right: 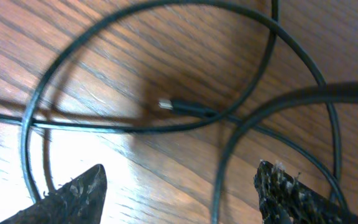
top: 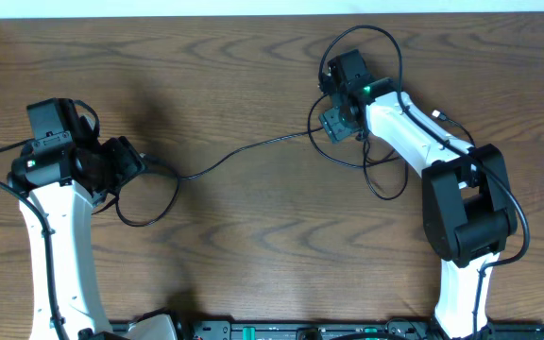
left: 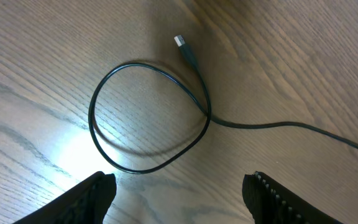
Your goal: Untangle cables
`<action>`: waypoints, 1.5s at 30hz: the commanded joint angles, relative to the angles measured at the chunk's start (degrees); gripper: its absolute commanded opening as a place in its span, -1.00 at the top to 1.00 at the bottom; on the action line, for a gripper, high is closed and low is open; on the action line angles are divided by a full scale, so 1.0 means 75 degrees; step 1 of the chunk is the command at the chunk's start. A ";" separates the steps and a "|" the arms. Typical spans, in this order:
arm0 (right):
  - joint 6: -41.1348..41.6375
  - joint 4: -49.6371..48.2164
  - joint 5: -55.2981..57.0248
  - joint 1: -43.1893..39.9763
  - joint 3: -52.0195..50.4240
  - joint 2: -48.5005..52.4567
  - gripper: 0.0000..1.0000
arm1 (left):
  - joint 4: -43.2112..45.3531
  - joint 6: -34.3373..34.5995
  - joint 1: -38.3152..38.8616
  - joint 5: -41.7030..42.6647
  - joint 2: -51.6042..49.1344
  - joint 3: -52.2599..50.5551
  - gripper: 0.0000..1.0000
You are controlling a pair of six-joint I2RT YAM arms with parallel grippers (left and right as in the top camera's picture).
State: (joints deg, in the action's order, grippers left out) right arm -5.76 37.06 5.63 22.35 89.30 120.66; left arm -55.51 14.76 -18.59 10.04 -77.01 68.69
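We see thin black cables (top: 244,148) lying loose on the brown wooden surface (top: 253,246), strung out between the two arms. From above we can follow one long, round cord. It runs from a curl beside the left tool (top: 126,170) across the middle of the surface to a cluster of overlapping curves under the right tool (top: 334,121). We cannot tell whether that cluster is one cord or several.

From the left wrist we count one loop (left: 91,118), roughly oval, where the cord crosses itself once. We also count one plug (left: 179,42), with a black sleeve and a small silver tip, lying just beyond the loop. The left tool's two dark fingers (left: 95,196) stand spread, with nothing between them and the loop ahead of them.

From the right wrist we count a second plug (right: 166,104), slim and black with a pale metal tip, lying among wide arcs of smooth cord. At least three arcs cross one another around it. One thicker, blurred strand passes close to the lens, and we cannot say what it belongs to. The right tool's rough, grainy pads (right: 73,193) are spread apart, pinching nothing.

The surface shows wavy grain and a patch of glare.
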 commanded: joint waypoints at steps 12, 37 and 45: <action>0.0545 -0.0023 -0.0289 -0.0026 -0.0032 0.0219 -0.45 | -0.0079 -0.0131 -0.0020 0.0006 0.0041 -0.0044 -0.42; 0.0790 0.0073 -0.1329 -0.0224 -0.0038 0.0857 -0.44 | -0.0079 -0.0157 -0.0020 0.0006 0.0041 -0.0044 -0.42; 0.0635 -0.0140 -0.2757 -0.0201 -0.0038 0.0857 -0.45 | -0.0076 -0.0157 -0.0017 0.0006 0.0041 -0.0044 -0.41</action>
State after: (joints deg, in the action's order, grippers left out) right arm -0.64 35.92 -7.31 20.69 89.34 124.79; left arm -55.77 14.57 -18.59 10.04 -77.01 68.69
